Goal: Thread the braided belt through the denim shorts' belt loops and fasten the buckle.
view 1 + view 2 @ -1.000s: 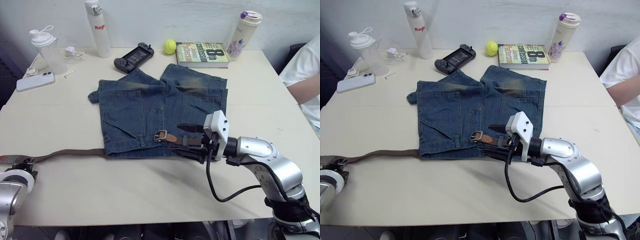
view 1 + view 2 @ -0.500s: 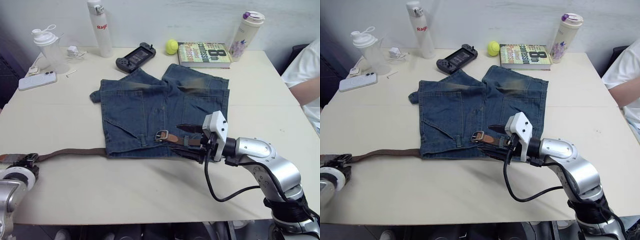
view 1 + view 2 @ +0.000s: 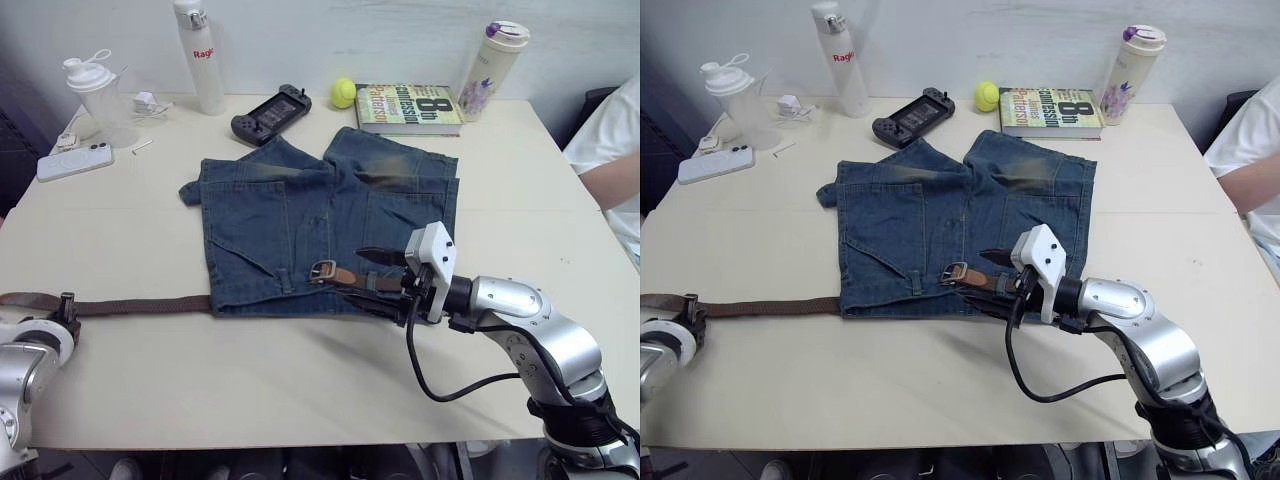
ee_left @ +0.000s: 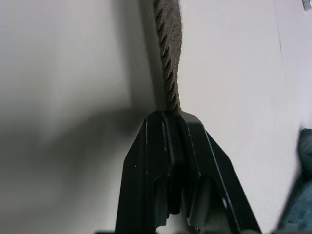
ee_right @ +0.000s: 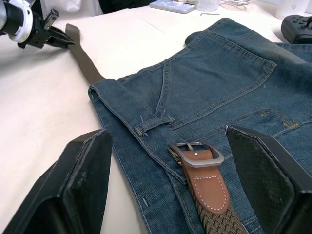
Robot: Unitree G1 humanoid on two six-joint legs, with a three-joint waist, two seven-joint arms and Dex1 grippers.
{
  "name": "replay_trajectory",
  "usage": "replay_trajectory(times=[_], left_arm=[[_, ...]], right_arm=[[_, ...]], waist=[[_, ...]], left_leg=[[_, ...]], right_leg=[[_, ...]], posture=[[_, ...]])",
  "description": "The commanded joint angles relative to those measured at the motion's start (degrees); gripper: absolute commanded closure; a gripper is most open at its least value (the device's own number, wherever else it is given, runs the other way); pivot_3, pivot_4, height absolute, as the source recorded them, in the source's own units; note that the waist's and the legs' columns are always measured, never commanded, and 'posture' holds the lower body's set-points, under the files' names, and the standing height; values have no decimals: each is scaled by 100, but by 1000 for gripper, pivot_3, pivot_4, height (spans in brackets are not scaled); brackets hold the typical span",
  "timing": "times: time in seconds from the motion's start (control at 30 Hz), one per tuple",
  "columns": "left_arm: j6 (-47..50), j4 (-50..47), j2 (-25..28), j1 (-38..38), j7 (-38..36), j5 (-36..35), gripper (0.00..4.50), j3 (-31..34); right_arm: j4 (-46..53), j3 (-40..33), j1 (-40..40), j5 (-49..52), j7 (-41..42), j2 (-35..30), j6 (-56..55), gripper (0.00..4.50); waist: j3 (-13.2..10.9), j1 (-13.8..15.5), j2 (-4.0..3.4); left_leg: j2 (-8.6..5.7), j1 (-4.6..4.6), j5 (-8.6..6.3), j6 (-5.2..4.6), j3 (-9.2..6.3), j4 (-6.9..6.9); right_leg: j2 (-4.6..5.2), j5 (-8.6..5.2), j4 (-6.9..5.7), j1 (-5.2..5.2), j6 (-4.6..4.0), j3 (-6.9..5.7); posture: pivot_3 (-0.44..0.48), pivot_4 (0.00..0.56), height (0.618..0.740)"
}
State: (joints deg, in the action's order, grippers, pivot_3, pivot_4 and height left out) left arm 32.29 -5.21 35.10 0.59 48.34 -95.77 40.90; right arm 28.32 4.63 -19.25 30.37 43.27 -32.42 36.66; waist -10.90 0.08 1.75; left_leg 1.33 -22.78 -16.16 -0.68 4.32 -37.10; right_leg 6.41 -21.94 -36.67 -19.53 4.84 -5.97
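shorts: denim shorts (image 3: 330, 230) laid flat on desk (image 3: 300, 380)
belt: braided belt (image 3: 140, 305) stretched left from shorts' waistband
buckle: buckle (image 5: 197, 155) resting on waistband

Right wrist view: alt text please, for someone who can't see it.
The right gripper, fingers open, hovers over the denim shorts with the buckle lying on the waistband between the fingers, next to a belt loop. The braided belt runs out of the shorts' far side across the table to the left gripper, which is shut on it.

The left gripper (image 3: 692, 310), clamped on the braided belt (image 3: 770, 306), moves farther along the table; the strap now lies straighter.
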Motion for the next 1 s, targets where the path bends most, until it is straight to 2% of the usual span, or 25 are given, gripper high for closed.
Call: replay_trajectory(times=[0.03,0.2,0.33,0.43,0.5,0.6,0.77,1.0], left_arm=[[222,104,490,407,-907,781,4486,-346],[429,-978,1658,839,-2985,3076,4486,-2168],[-231,-1881,2554,1010,-4367,5465,4486,-3712],[-1045,-2111,2971,1042,-4965,7330,4486,-4620],[-1452,-2029,2877,964,-5104,8065,4486,-4847],[-1851,-1899,2510,900,-5300,8636,4486,-4856],[-2034,-1927,1920,980,-5678,9144,4486,-4744],[-2117,-2014,1109,935,-5714,9335,4486,-4144]], right_arm=[[253,-101,-8,97,-88,11,28,503],[288,-137,-86,68,-285,54,86,503],[361,-112,-122,-40,-345,-25,47,503],[403,115,-220,-533,-478,-72,-259,503],[367,438,-356,-1236,-606,-158,-728,503],[241,1064,-626,-2367,-754,-209,-1582,503],[56,1965,-670,-3209,-757,112,-2044,503],[-400,2149,-720,-3504,-1062,880,-1643,503]], waist=[[0,1,0],[-3,1,-5],[-10,-21,-17],[-11,-36,-19],[-12,-34,-22],[-13,-28,-21],[-12,-20,-20],[-11,-21,-18]], left_leg=[[-2,0,1,1,0,0],[-8,-21,6,12,2,8],[-15,-31,9,16,9,20],[-10,-30,21,29,35,56],[-11,-30,49,35,65,102],[15,-38,57,43,93,110],[32,-47,58,47,107,92],[32,-46,62,37,107,62]], right_leg=[[0,0,-3,-1,0,-1],[-4,0,-1,-25,0,-2],[-2,2,6,-37,3,3],[-15,2,12,-63,3,23],[-17,2,7,-103,2,42],[-36,1,-20,-142,-1,69],[-47,5,-39,-161,-9,92],[-37,12,-83,-157,-19,97]], posture=[[0,150,740],[0,150,740],[0,150,740],[0,150,740],[0,150,740],[0,150,740],[0,150,740],[0,150,740]])
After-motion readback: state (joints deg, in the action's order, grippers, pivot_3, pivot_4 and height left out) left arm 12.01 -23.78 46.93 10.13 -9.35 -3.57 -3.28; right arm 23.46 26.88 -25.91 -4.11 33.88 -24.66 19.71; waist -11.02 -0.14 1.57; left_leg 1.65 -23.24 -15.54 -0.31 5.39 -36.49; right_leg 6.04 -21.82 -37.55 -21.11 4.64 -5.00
